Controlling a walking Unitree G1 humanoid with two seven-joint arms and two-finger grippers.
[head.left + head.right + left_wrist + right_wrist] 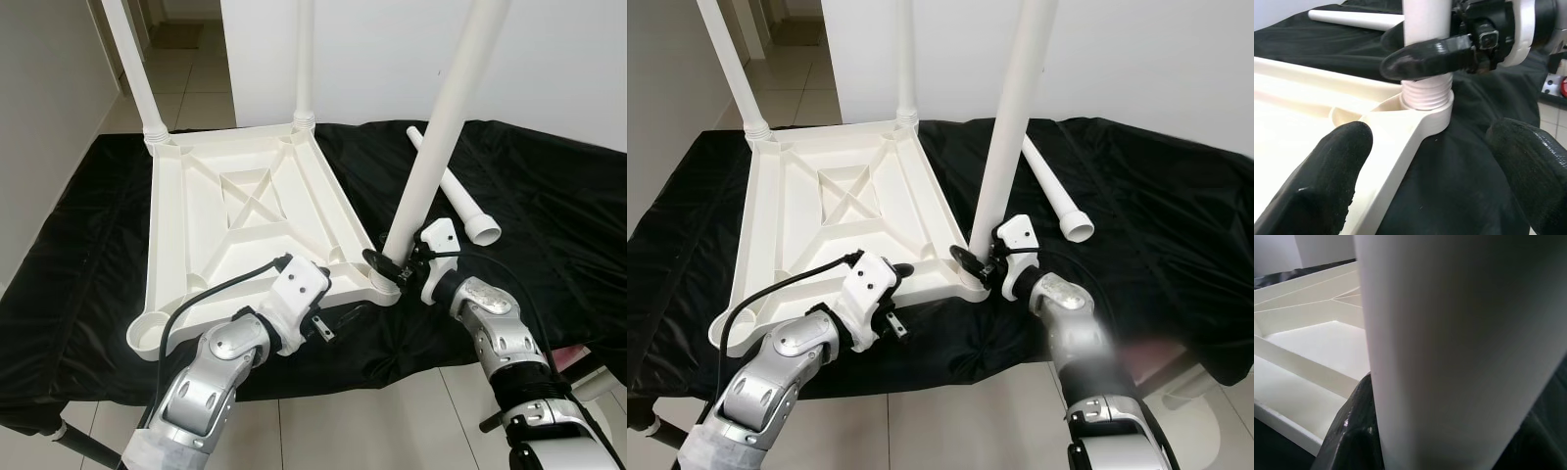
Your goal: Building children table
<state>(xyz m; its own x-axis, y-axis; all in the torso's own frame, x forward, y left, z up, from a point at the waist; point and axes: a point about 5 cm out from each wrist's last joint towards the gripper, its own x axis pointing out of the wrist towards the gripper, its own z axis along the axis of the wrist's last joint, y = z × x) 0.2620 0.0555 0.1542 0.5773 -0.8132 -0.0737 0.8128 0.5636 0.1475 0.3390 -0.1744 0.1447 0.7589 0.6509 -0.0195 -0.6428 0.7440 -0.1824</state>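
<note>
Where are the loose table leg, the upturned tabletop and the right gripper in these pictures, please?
loose table leg (453, 189): left eye view, middle of its tube.
upturned tabletop (257, 201): left eye view, central ribbing.
right gripper (389, 263): left eye view, fingertips clamping the near corner leg.

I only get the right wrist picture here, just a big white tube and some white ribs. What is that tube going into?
Observer: It is a table leg standing in the near right corner socket of an upside-down white tabletop; the right gripper clamps it just above the thread.
Operator: Are other legs on already?
Observer: Two legs stand in the far corners, and one spare leg lies on the black cloth beyond the tabletop.
Operator: What is the other arm doing?
Observer: The left gripper is open at the tabletop's near edge, pointing toward that socket.
</note>
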